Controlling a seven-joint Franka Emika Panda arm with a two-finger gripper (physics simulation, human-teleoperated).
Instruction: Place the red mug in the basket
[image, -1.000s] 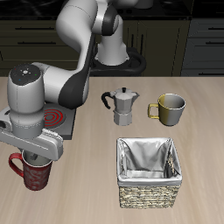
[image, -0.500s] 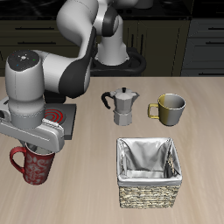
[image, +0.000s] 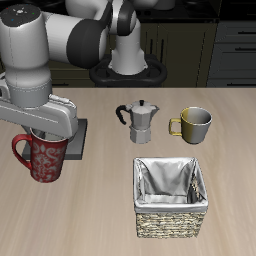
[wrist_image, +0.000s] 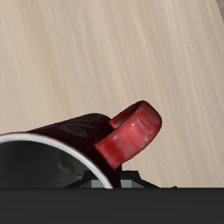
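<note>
The red mug (image: 45, 158), dark red with a white swirl pattern and a loop handle, hangs upright from my gripper (image: 44, 134), lifted above the table. The gripper is shut on the mug's rim; its fingers are mostly hidden behind the hand and the mug. In the wrist view the mug's rim, grey inside and red handle (wrist_image: 131, 136) fill the frame over bare wood. The basket (image: 170, 196), square woven wicker with grey-white cloth lining, stands near the table's front edge, apart from the mug and empty.
A metal moka pot (image: 141, 121) and an olive-yellow mug (image: 194, 124) stand behind the basket. A dark stove plate (image: 76, 140) lies behind the lifted mug.
My gripper has risen with the red mug, lifting it off the table and carrying it slightly farther back.
</note>
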